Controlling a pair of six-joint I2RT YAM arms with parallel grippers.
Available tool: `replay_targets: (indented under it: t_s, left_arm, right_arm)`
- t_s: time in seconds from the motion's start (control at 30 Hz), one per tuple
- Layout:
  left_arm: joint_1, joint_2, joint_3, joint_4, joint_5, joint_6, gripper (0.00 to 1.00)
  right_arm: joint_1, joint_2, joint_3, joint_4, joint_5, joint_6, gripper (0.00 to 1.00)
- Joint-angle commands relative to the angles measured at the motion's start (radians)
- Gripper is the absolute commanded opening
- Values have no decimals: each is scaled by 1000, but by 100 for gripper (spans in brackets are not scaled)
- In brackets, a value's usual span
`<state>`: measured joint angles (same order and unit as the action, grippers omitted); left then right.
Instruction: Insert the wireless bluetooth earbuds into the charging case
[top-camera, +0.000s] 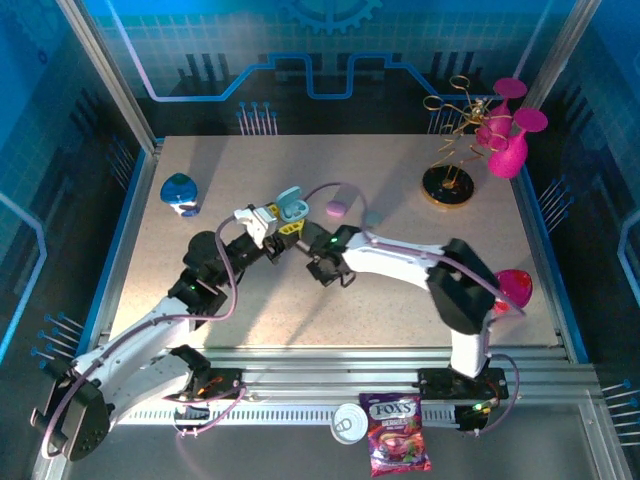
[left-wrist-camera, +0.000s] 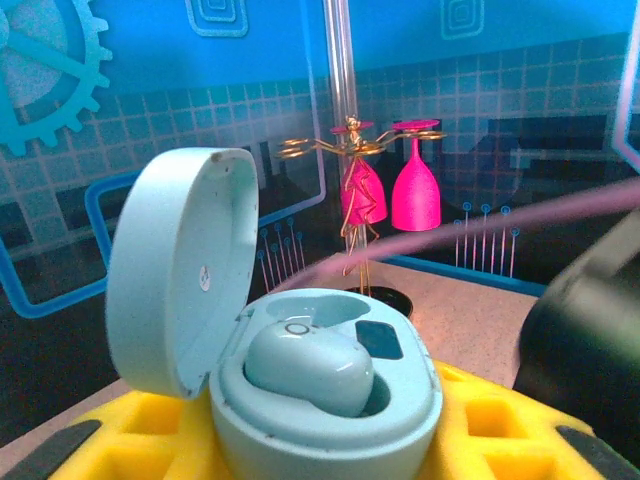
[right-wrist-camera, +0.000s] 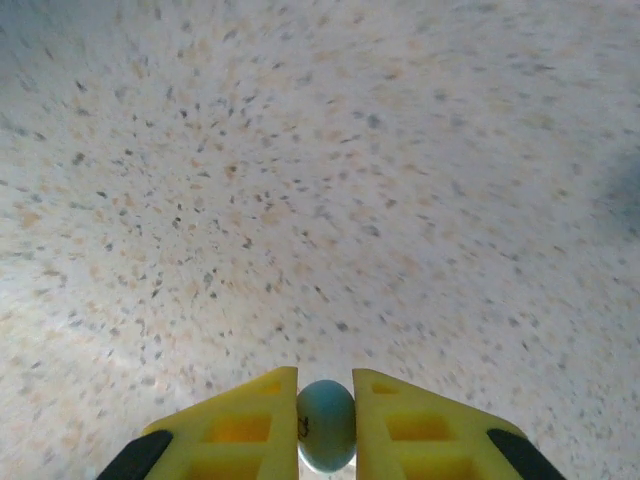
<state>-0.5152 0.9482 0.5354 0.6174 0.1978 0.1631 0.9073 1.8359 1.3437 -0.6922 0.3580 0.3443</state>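
Speckled beige tabletop (top-camera: 380, 335): a blue oval case (top-camera: 178, 192) upper left, a small purple oval case (top-camera: 336, 209) upper centre (well apart), a black round wire-stand base (top-camera: 447, 187) upper right.

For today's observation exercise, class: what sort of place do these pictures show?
Probably a robot lab test cell: left arm and right arm bolted by a table, aluminium frame, blue backdrop.

the open case (left-wrist-camera: 330, 410) sits in the left gripper (top-camera: 283, 220) at mid-table, its lid standing up on its left, one earbud (left-wrist-camera: 308, 368) lying inside it. just right of it and nearer, the right gripper (right-wrist-camera: 325, 388) pinches a second earbud (right-wrist-camera: 326, 425) over the table (top-camera: 400, 300). another case (top-camera: 179, 192) lies far left, a small case (top-camera: 336, 209) just behind the grippers, a wire stand (top-camera: 448, 185) at the far right. a sweet bag (top-camera: 398, 432) and a tin can lie side by side at the near rail.
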Motion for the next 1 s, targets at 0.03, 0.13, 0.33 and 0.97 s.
replay_targets:
  t_s: [0.03, 0.13, 0.33, 0.97]
  left_arm:
    - [8, 31, 23, 33, 9, -12, 33]
    - [10, 63, 20, 53, 25, -25, 33]
    - [11, 125, 25, 99, 110, -40, 32]
    - [21, 181, 64, 62, 351, -103, 31]
  right_arm:
    - [-83, -201, -127, 99, -208, 86, 17]
    - [-141, -325, -205, 156, -345, 110, 17]
    - [-227, -478, -261, 233, -594, 153, 18]
    - [-287, -598, -243, 456, -1014, 236, 18]
